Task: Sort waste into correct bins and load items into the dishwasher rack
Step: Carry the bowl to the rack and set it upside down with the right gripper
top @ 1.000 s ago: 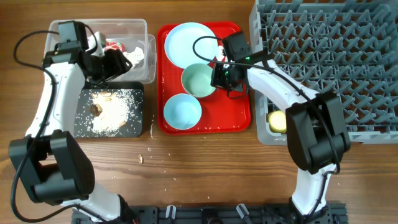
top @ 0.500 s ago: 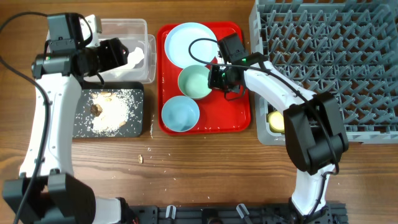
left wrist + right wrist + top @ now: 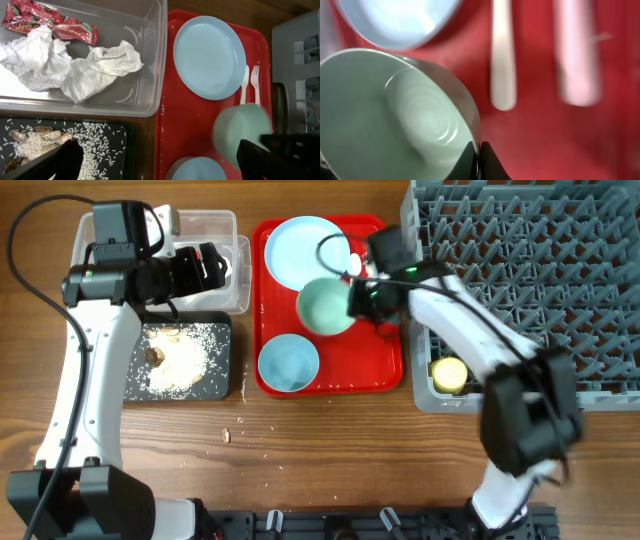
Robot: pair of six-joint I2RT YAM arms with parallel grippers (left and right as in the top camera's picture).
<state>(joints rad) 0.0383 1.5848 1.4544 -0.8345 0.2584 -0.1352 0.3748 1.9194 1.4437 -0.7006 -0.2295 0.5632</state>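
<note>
- The right gripper [image 3: 362, 296] has its jaws clenched on the rim of a pale green bowl [image 3: 325, 307]. The bowl is tilted over the red tray [image 3: 385, 370], midway along the counter's far edge.
- The left gripper [image 3: 200, 268] has its jaws released and empty over the clear tub [image 3: 150, 60] at the far left corner. The red wrapper [image 3: 50, 25] and white tissue [image 3: 75, 70] lie inside the tub.
- Risk: the pinch is on the rim alone, so the bowl could swivel or slip onto the plate [image 3: 305, 245] or the second bowl [image 3: 290, 362].
- Risk: swinging toward the dishwasher rack [image 3: 530, 280] at the right edge, the bowl may clip its wall.
- Writing: the wrapper's print is too crumpled to read, and no other writing shows.
</note>
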